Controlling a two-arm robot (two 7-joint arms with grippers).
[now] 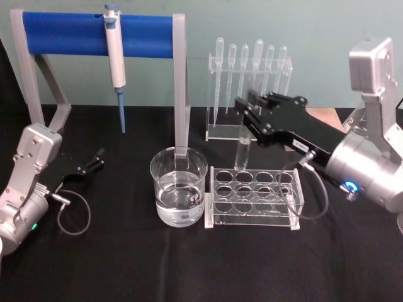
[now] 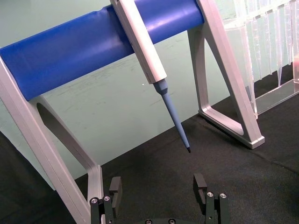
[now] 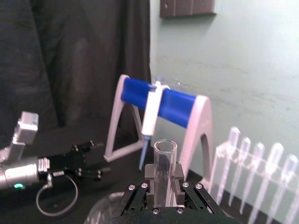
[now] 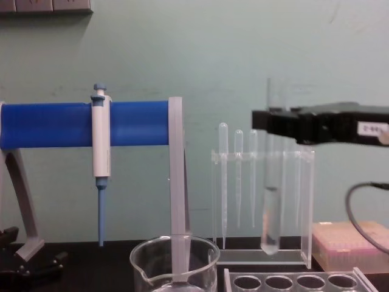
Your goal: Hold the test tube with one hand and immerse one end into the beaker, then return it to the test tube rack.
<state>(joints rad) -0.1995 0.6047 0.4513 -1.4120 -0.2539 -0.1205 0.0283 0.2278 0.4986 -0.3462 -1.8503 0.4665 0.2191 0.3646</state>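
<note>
The right gripper reaches in from the right, and its fingers are pinching the test tube on its upper part, a little below the open mouth, which stands up above them. The tube hangs upright (the chest view shows this best), with its rounded bottom in the air above the back of the test tube rack and apart from it. The beaker stands on the black surface just beside the rack, on its left, and holds clear liquid in its lower part. The tube is to the right of the beaker and not over it. The left gripper sits low at the left of the surface, well apart from beaker and rack, its fingers spread apart.
</note>
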